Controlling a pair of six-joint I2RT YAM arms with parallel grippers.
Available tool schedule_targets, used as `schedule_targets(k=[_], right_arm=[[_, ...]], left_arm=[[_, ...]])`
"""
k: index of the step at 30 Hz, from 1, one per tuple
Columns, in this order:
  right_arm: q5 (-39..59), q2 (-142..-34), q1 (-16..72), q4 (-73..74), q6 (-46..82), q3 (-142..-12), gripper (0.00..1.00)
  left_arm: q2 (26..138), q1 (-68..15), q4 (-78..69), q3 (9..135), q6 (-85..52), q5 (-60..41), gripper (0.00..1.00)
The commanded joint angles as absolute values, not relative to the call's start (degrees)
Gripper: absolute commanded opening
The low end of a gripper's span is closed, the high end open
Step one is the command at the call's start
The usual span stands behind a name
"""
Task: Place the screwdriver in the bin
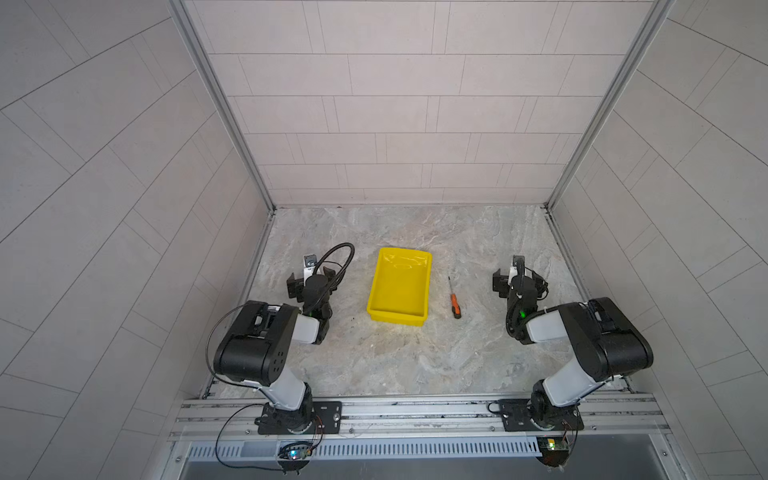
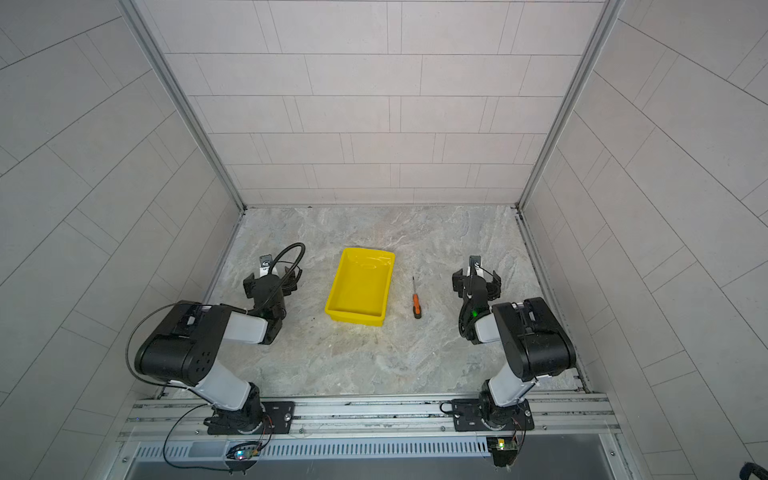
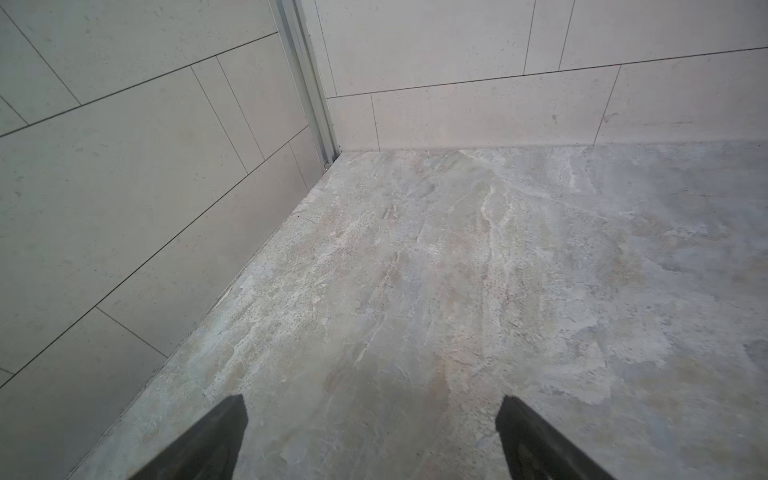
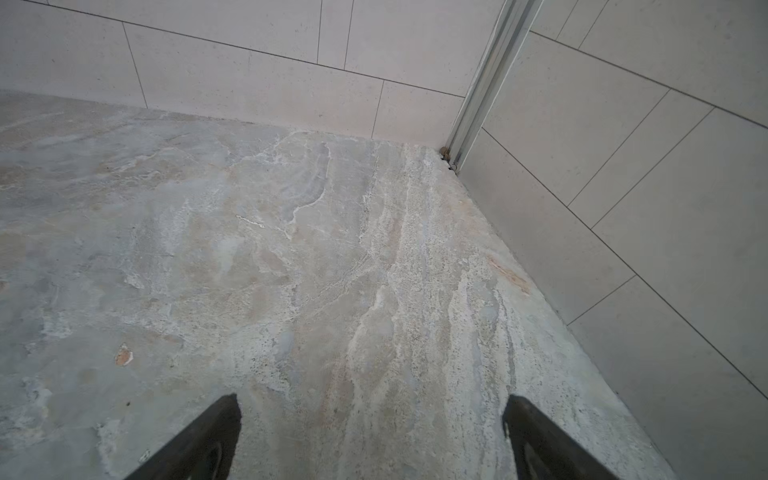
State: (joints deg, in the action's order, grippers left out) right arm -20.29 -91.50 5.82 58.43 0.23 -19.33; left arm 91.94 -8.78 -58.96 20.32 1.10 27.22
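Note:
The bin (image 1: 397, 316) (image 2: 354, 318), a shallow bright yellow tray, sits empty at mid-table in both top views. Just to its right the screwdriver (image 1: 454, 300) (image 2: 416, 301) lies flat on the stone surface, orange handle toward the front and thin shaft pointing to the back wall. My left gripper (image 1: 311, 277) (image 2: 272, 279) (image 3: 374, 401) rests low to the left of the bin, open and empty. My right gripper (image 1: 519, 279) (image 2: 476, 280) (image 4: 371, 399) rests to the right of the screwdriver, open and empty. Neither wrist view shows the bin or the screwdriver, only bare tabletop and wall corners.
Tiled walls enclose the table on three sides, with metal corner posts (image 1: 266, 195) (image 1: 552, 195) at the back. An aluminium rail (image 1: 415, 409) carrying both arm bases runs along the front edge. A black cable loop (image 1: 343, 253) arches above the left wrist.

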Motion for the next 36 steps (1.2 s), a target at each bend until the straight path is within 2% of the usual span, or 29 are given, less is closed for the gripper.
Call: schedule_targets(k=[1,36], right_arm=[[-19.6,-90.9,5.6,58.0,0.8,-20.0,1.0],[-20.6,-91.1,6.3,59.0,0.2,-19.7,1.0]], left_arm=[[92.1,-8.6,-61.1,19.9,1.3,27.6,1.0],[92.1,-8.6,-61.0,19.8,1.3,27.6,1.0]])
